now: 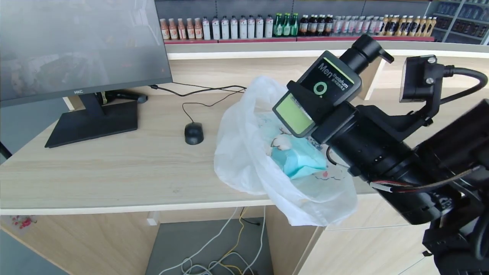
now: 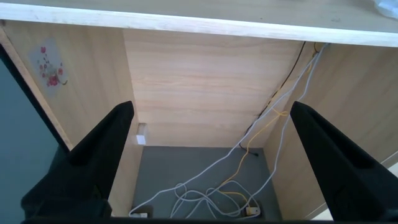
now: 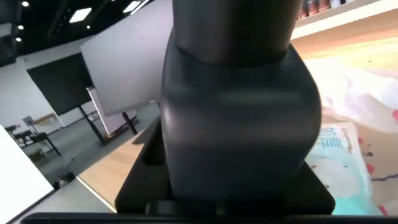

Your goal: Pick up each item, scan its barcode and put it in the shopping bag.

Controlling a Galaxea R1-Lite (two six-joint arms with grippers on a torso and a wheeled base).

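A black pump bottle with a green label hangs tilted over the open mouth of the white plastic shopping bag, pump head pointing to the back right. My right gripper is shut on the bottle's body. In the right wrist view the bottle stands close in front, with the bag behind it. A light blue soft pack lies inside the bag, directly under the bottle. My left gripper is just off the tabletop's front edge, about level with it, open, with nothing between its fingers.
A monitor on a black stand fills the table's back left, with a black handheld device behind the stand. A wired mouse lies left of the bag. Loose cables lie on the floor under the desk. Bottles line a far shelf.
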